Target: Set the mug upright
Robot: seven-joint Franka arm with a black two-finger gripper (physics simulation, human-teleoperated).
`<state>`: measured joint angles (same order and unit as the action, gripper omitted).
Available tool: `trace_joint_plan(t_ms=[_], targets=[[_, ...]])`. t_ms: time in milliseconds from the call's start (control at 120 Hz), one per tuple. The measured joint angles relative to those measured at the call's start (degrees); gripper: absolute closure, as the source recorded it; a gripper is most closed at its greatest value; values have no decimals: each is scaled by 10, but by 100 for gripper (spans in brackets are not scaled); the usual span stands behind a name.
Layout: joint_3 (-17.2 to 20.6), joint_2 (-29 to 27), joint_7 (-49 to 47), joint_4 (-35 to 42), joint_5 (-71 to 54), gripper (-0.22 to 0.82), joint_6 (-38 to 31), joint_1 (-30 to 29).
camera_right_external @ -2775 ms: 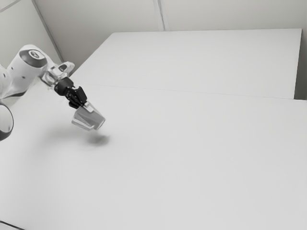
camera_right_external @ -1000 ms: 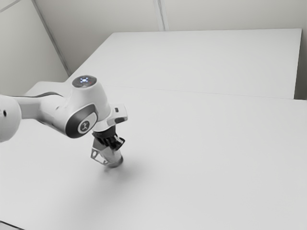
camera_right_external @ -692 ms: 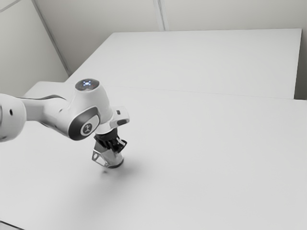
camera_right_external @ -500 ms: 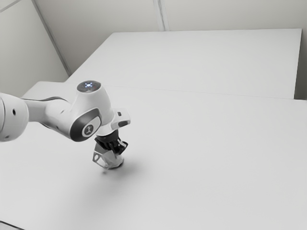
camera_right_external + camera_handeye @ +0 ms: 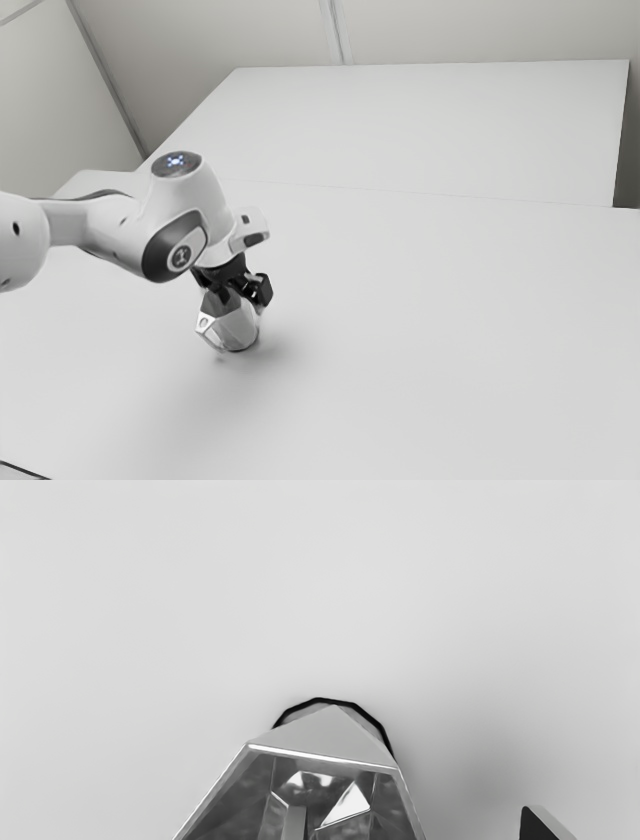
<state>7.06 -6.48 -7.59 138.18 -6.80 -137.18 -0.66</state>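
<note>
In the exterior view, my gripper (image 5: 246,293) is open at the top of the shiny, faceted mug (image 5: 234,330). The mug stands upright on the white table (image 5: 420,340), its handle toward the exterior view's left. In the wrist view my gripper (image 5: 417,825) has its fingers wide apart. One finger (image 5: 295,824) reaches down within the mouth of the mug (image 5: 325,735), while the other finger (image 5: 537,825) is outside, well away from the wall. A dark rim shows around the mug's base.
A second white table surface (image 5: 430,125) lies behind the near one, with pale walls (image 5: 240,30) beyond. A dark edge crosses the near corner at the exterior view's left.
Earlier the mug hung tilted above the table in my gripper; it is now down on the table and upright. Since half a second ago my fingers have opened and my hand has risen slightly.
</note>
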Motion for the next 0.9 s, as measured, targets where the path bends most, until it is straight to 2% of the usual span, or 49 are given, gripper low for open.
trace_joint_plan(t_ms=[325, 900], targets=[[1, 4, 1, -119, 19, 4, 115, 8], [4, 40, 0, -389, 37, 0, 405, 12]])
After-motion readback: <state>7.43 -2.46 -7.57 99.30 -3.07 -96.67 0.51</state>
